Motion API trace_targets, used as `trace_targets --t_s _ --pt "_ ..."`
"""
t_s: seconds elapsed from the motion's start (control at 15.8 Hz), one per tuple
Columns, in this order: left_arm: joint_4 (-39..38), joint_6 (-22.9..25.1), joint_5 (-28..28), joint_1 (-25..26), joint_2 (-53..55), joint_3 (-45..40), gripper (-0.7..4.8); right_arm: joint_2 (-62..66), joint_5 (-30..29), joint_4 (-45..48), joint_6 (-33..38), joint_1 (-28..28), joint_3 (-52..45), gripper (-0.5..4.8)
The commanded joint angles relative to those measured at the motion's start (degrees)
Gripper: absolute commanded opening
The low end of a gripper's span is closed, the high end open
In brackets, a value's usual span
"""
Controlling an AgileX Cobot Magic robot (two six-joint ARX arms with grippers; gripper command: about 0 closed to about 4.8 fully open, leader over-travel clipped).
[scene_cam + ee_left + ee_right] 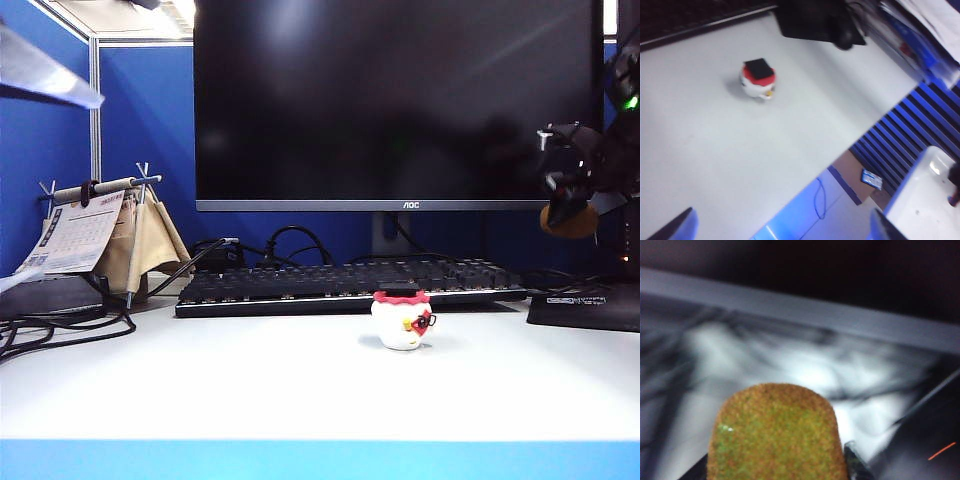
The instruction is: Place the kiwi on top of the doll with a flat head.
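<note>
fuzzy matt kiwi [777, 435]; glossy smooth doll with a flat head [402, 321] with matt black top; smooth white table [300, 380]; glossy monitor [400, 100].

Low frontal exterior and high left wrist share the doll [402, 320].

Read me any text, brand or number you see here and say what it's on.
"AOC": on the monitor bezel, exterior view.
Calendar on the left: printed grid, too small to read.
Keyboard keys: no legends legible.
Black box at right: a pale label, unreadable.
Doll: face marks only, no text.
</note>
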Motion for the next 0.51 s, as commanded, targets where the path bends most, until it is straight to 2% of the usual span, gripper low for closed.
trace_targets --t_s 0.06,0.13,0.25,0.38,0.51 --pt "-0.2 0.59 1.07 0.0 -0.17 0.17 4.79 -4.26 -7.78 -10.69 1.75 2.69 -0.59 2.9" --pt "-1.44 0.61 1.25 0.0 -0.22 0.17 4.79 -6.69 -12.55 -11.69 1.77 4.61 -1.75 2.39" --pt "-3.58 0.61 1.42 0.0 -0.22 0.17 4.79 -9.18 -17.81 -15.58 3.02 8.33 -1.79 2.29" --pt "-3.85 0.83 1.44 0.0 -0.22 0.17 4.79 -9.79 -19.98 -21.14 4.17 11.67 -1.75 2.29" --pt "-3.85 1.01 1.4 0.0 -0.22 0.17 4.79 -9.79 -18.86 -30.95 0.31 17.33 -1.75 2.29"
